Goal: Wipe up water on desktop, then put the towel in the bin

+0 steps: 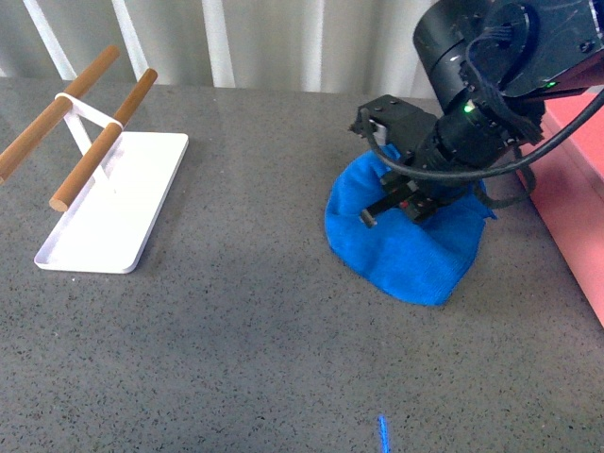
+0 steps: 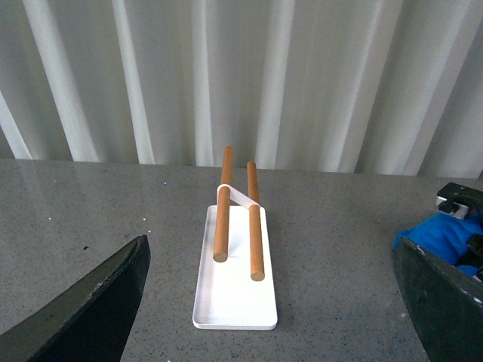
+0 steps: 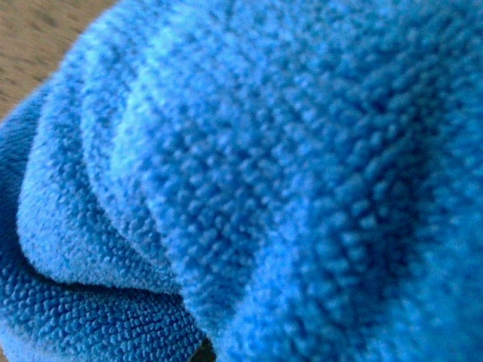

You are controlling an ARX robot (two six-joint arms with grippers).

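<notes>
The bright blue towel (image 1: 406, 245) lies bunched on the speckled grey desktop (image 1: 255, 321), right of centre. My right gripper (image 1: 396, 203) presses down into it and is shut on the towel. In the right wrist view the towel (image 3: 287, 181) fills nearly the whole picture, and the fingers are hidden by it. The salmon-pink bin (image 1: 576, 189) stands at the right edge, close to the right arm. My left gripper (image 2: 279, 302) is open over the desktop (image 2: 339, 264), with its dark fingers (image 2: 90, 309) wide apart and nothing between them. A corner of the towel (image 2: 445, 234) shows at the side of that view.
A flat white tray (image 1: 113, 203) with two wooden rods (image 1: 99, 142) stands at the left of the desktop; the left wrist view shows the tray (image 2: 234, 290) straight ahead. White vertical slats (image 1: 236, 38) close off the back. A small blue mark (image 1: 382, 434) lies near the front edge.
</notes>
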